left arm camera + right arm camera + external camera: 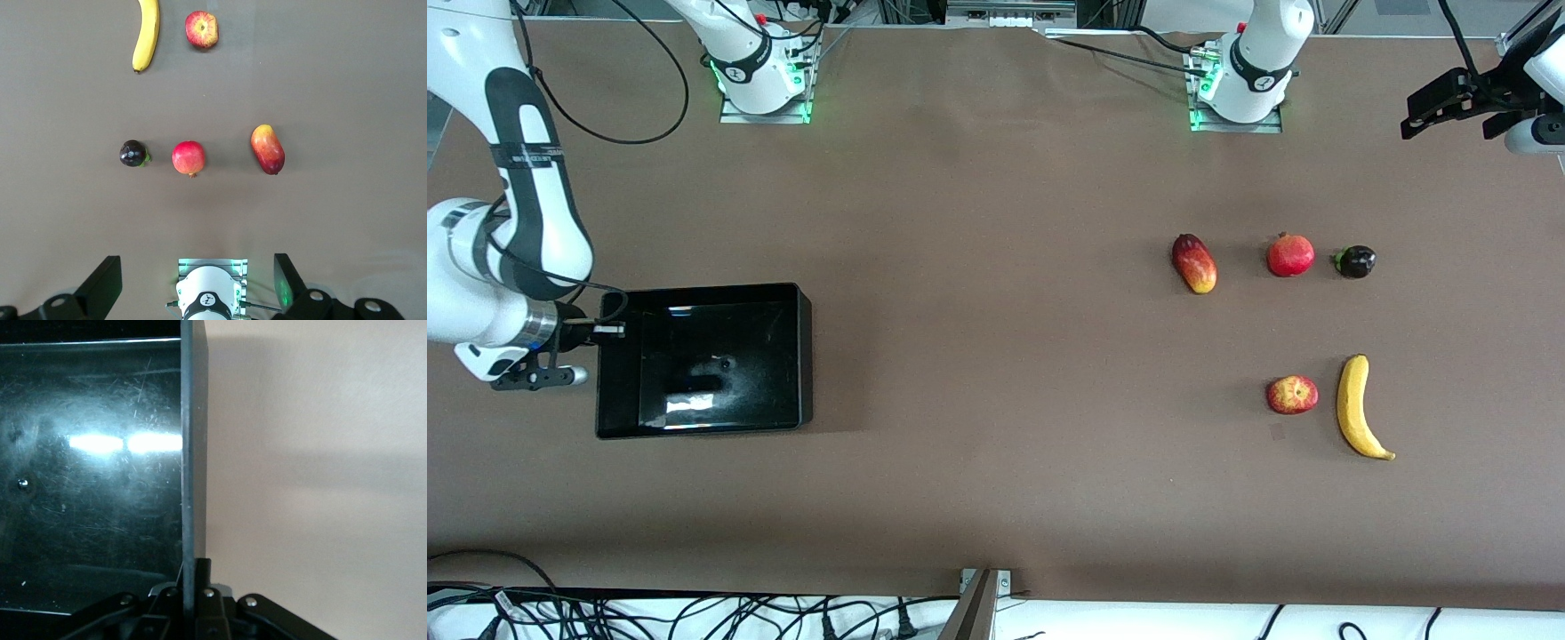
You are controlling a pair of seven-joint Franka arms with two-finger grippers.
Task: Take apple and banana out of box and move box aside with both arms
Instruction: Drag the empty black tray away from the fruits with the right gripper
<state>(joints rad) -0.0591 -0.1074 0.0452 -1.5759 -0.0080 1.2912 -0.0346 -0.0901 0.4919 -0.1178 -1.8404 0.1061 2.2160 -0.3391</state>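
Right gripper [193, 587] pinches box [800, 356] wall, fingertips hidden

Overall light: even and fairly bright over the matte brown table [996, 356], coming from above.
Glare: white streaks on the glossy floor of the shallow black plastic tray [690, 402]; the right wrist view shows them as two bright patches across fine scratches [127, 443].
Shadows: soft and short beside the curved yellow banana [1354, 407] and the small red-and-yellow apple [1292, 395]; a broad pale band on the table beside the tray wall [195, 453].
Colour cast: green glow at both arm bases.
Focus: front and left wrist views sharp; the right wrist view soft close to the lens.
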